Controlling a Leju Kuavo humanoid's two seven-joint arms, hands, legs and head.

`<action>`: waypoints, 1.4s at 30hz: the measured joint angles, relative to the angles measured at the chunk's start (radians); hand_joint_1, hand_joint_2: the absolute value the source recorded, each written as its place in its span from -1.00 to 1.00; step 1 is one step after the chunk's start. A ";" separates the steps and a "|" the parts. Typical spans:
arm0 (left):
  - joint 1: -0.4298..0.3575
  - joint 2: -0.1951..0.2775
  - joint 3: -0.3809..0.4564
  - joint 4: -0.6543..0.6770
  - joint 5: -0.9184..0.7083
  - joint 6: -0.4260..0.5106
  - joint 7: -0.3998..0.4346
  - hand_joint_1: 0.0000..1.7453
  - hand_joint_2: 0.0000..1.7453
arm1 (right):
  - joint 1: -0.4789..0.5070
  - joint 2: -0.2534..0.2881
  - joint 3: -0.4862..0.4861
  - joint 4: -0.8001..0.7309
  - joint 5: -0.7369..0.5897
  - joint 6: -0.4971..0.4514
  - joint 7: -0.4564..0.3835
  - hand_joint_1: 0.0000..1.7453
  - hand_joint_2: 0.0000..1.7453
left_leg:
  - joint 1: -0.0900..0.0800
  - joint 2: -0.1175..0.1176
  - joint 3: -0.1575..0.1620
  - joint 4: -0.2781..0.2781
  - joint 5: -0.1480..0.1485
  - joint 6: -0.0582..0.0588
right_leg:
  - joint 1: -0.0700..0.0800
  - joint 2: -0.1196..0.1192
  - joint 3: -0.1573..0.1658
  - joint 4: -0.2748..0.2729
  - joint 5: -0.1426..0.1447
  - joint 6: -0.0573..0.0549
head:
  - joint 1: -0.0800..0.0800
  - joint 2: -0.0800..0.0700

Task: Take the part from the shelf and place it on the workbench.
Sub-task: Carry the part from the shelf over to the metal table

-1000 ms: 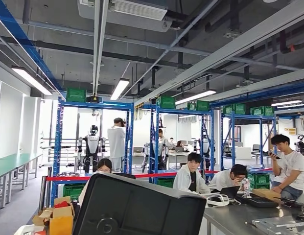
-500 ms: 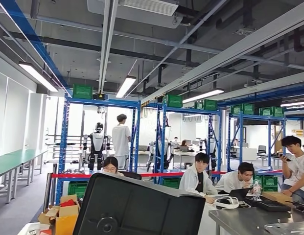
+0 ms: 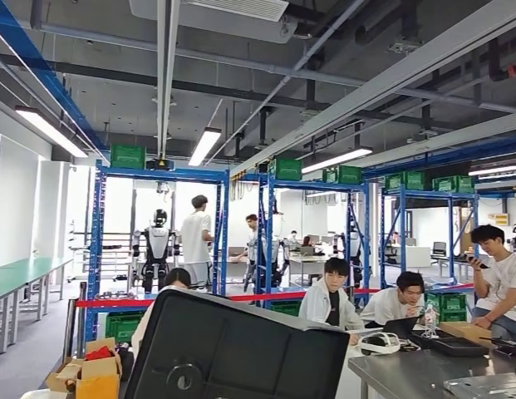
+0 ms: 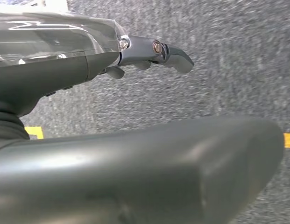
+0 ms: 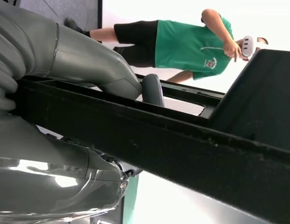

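Part (image 3: 243, 353), a flat black moulded panel, raised low at the front of the head view, tilted, in front of a steel workbench (image 3: 425, 374) at lower right. Right hand (image 5: 83, 126) clamped on the panel's edge, thumb over one face and fingers (image 5: 152, 89) under the other. Left hand (image 4: 101, 107) hanging above grey carpet and a yellow floor line (image 4: 34, 132), fingers apart, nothing grasped. Behind: blue shelves (image 3: 161, 179) topped with green crates (image 3: 128, 156), people seated at the workbench, another robot (image 3: 157, 253) standing. Person in a green shirt (image 5: 187, 46) beyond the panel.
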 joint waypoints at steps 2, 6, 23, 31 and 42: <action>-0.001 0.000 0.000 0.000 -0.002 0.000 0.000 -1.00 1.00 | -0.001 0.000 0.001 0.001 0.000 0.000 0.001 1.00 1.00 | -0.004 0.000 0.011 -0.048 0.008 0.012 | 0.000 0.000 -0.003 0.009 -0.012 0.012 | -0.001 0.000; 0.002 -0.001 0.000 0.000 -0.006 0.000 -0.001 -1.00 1.00 | -0.003 0.000 0.003 0.002 0.001 0.000 0.005 1.00 1.00 | -0.007 0.000 0.023 -0.056 -0.001 0.046 | -0.003 0.001 -0.014 0.043 -0.035 0.032 | -0.002 0.000; -0.005 -0.002 0.000 0.000 -0.014 -0.001 -0.002 -1.00 1.00 | -0.025 0.002 0.008 0.017 0.002 -0.001 0.014 1.00 1.00 | -0.004 -0.020 0.085 0.024 -0.106 0.024 | -0.003 0.000 -0.066 0.003 0.046 -0.007 | -0.003 0.000; -0.002 0.000 0.000 0.000 -0.014 0.000 -0.002 -1.00 1.00 | -0.019 0.002 0.013 0.020 0.002 -0.001 0.015 1.00 1.00 | -0.001 -0.004 -0.009 -0.009 0.011 0.004 | -0.004 0.001 -0.003 0.011 -0.014 0.004 | -0.003 0.000; -0.004 -0.001 0.000 0.000 -0.015 0.000 -0.003 -1.00 1.00 | -0.010 -0.005 0.020 0.020 0.003 -0.001 0.015 1.00 1.00 | -0.008 -0.003 0.041 -0.048 -0.029 0.051 | -0.017 0.000 -0.182 0.313 -0.117 0.052 | -0.003 0.000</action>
